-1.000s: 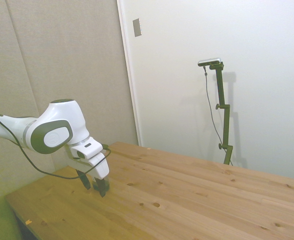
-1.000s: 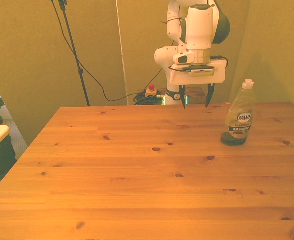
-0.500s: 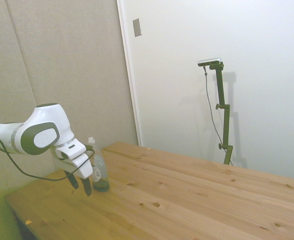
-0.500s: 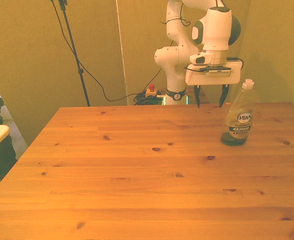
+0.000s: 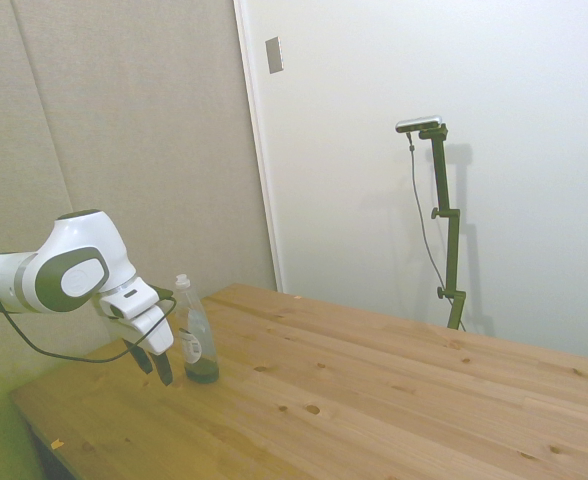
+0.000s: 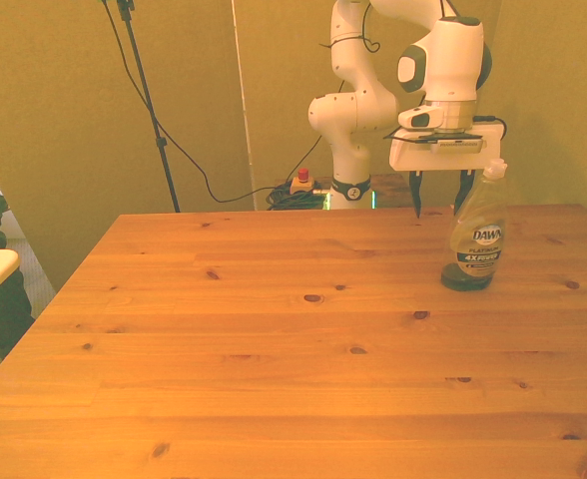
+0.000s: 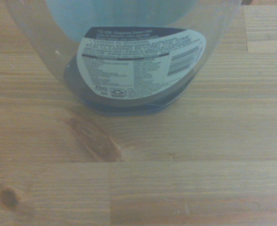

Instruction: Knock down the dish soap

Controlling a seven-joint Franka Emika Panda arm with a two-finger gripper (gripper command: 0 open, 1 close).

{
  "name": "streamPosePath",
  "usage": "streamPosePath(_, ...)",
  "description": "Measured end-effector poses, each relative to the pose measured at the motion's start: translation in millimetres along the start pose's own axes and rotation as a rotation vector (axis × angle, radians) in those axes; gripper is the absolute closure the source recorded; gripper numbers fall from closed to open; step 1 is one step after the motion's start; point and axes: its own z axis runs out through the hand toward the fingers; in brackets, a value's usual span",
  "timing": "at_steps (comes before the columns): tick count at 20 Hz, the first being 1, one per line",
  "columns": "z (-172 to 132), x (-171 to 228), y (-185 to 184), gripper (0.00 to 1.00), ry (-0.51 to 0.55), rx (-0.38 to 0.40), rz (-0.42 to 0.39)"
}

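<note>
Soap upright on desk, near far edge at front view's right; dark liquid pooled at bottom, back label visible in wrist view. Jaws apart, just behind soap, above desk.

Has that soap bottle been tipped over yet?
No, the dish soap stands upright on the wooden table, with the open gripper just behind it.
</note>
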Motion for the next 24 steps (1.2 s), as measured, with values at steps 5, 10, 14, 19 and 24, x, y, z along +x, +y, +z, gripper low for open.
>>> streamPosePath(5, -0.1, -5.7, -10.7, 1.0, 0.032, 0.009, 0.001)
streamPosePath(10, 2.9, -1.0, -33.1, 1.0, 0.051, 0.023, 0.003)
streamPosePath(14, -0.9, 6.3, -53.0, 1.0, 0.079, 0.035, 0.01)
streamPosePath(19, -1.6, 21.7, -81.6, 1.0, 0.117, 0.054, 0.035)
streamPosePath(24, -1.2, 54.9, -104.0, 1.0, 0.159, 0.065, 0.08)
